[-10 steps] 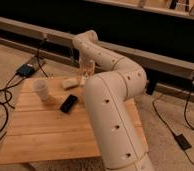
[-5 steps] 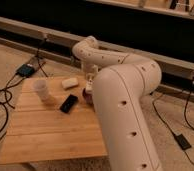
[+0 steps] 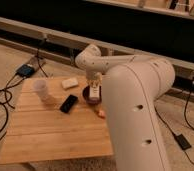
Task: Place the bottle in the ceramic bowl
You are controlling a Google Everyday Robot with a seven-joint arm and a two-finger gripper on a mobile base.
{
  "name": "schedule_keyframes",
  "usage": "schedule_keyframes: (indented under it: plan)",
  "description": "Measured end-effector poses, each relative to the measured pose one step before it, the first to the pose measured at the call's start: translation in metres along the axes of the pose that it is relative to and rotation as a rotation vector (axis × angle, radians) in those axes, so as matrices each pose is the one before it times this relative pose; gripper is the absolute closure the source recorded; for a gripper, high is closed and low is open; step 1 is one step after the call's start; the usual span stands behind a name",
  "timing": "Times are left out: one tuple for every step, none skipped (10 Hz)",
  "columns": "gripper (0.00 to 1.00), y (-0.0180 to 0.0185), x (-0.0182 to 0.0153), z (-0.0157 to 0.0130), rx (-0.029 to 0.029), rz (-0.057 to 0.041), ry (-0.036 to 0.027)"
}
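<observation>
The white bottle stands upright in my gripper, which is shut on its upper part. The bottle's lower end reaches into the dark maroon ceramic bowl, near the table's right edge. The arm comes in from the right, bends at a white elbow above the bowl and points the gripper straight down. The arm's big white body hides the bowl's right side.
On the wooden table stand a translucent white cup at the left, a flat cream block at the back and a black phone left of the bowl. A small orange thing lies by the arm. Cables run over the floor.
The gripper has come down with the bottle from above the table's far edge to the bowl. The arm's big link has swung toward the right of the view.
</observation>
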Motion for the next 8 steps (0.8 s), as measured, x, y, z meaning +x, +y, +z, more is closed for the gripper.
schedule_keyframes:
  plan:
    - [1.0,-0.00179,0.00744,0.00472,0.01553,-0.01252,0.00129]
    - [1.0,-0.00029,0.00341,0.0024,0.00907,-0.00658,-0.00132]
    - [1.0,0.00069,0.00241,0.00264,0.00921,-0.00631,-0.00269]
    - [1.0,0.00076,0.00031,0.00221,0.00755,-0.00182,-0.00378]
    - [1.0,-0.00018,-0.00119,0.00078,0.00387,0.0018,-0.00425]
    - [1.0,0.00042,-0.00139,0.0008,0.00442,0.00231,-0.00485]
    - [1.0,-0.0002,-0.00113,0.00028,0.00304,0.00203,-0.00412]
    - [0.98,-0.00005,0.00016,0.00089,0.00352,0.00015,-0.00123]
